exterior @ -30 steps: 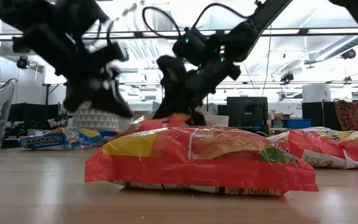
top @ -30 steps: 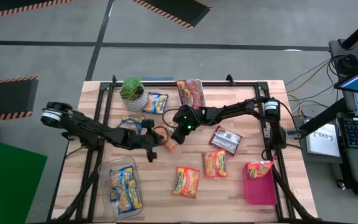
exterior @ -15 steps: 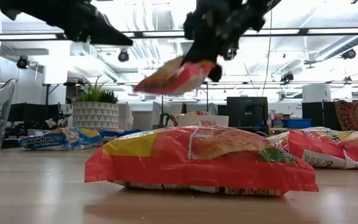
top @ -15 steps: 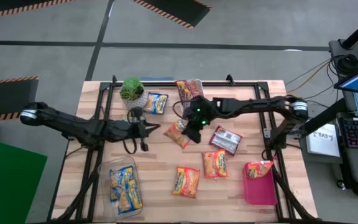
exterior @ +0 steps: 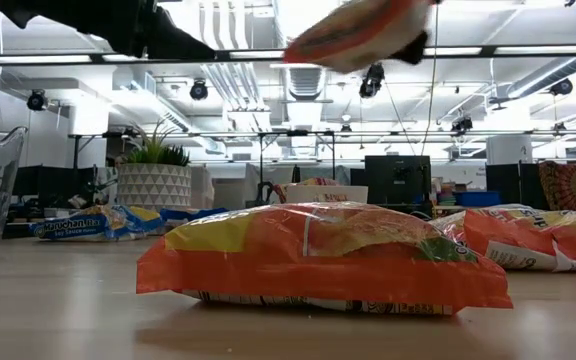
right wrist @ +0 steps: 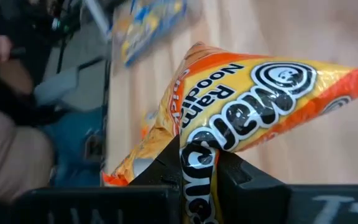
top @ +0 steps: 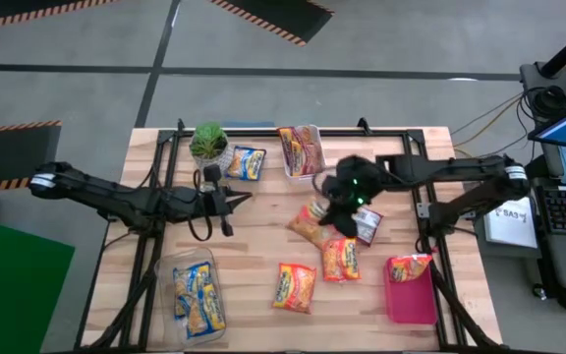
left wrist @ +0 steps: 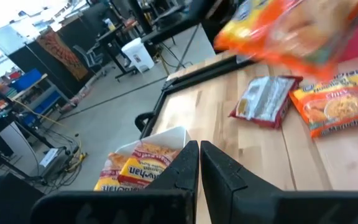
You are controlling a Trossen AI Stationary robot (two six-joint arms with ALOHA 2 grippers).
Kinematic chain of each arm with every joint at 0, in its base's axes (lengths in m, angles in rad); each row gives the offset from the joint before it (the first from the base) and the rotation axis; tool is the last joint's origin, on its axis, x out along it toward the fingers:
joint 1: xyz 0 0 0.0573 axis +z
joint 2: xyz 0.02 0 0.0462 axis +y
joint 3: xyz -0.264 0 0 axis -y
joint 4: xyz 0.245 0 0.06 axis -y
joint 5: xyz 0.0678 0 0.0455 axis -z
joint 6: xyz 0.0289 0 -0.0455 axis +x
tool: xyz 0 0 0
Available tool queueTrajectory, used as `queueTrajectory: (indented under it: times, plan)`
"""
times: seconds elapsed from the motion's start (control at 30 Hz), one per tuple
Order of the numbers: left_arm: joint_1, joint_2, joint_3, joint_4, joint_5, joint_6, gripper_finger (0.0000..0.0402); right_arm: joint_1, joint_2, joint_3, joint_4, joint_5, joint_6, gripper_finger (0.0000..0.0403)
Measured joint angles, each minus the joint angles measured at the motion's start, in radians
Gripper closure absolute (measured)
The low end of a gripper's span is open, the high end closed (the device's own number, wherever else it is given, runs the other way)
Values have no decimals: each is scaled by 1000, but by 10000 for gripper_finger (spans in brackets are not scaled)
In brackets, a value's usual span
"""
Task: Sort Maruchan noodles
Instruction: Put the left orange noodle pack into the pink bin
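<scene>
My right gripper is over the table's middle, shut on an orange-yellow Maruchan packet that shows high up in the low view. My left gripper hovers left of centre, shut and holding nothing, with its fingers together in the left wrist view. Two more orange packets and a maroon packet lie flat on the wood. A blue packet lies by the plant. Red packets fill a white tray. Blue ones sit in a clear tub. My right gripper pinches the orange-yellow packet between its two fingers at one edge, coming from above. The packet is lifted clear of the table, and its body tilts away from the fingers toward the table's left.
A small potted plant stands near the far left corner. A pink bin at the near right holds a red-orange packet. Black frame rails run along the table's edges. Bare wood lies between the clear tub and the near orange packets.
My right gripper has lifted the orange-yellow packet off the table's middle and carried it up and toward the right and near side, so it now hangs clear. My left gripper has risen.
</scene>
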Motion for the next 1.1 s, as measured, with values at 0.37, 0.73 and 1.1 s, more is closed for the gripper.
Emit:
queueTrajectory:
  times: [0.37, 0.73, 1.1]
  plan:
    - [0, 6, 0, 70, 0, 15, 402, 216, -18, 119, -435, -53, 370, 373]
    - [0, 6, 0, 99, 0, 47, 402, 445, -14, 126, -814, -190, 825, 374]
    - [0, 7, 0, 92, -1, 56, 402, 540, 39, 56, -792, -286, 792, 374]
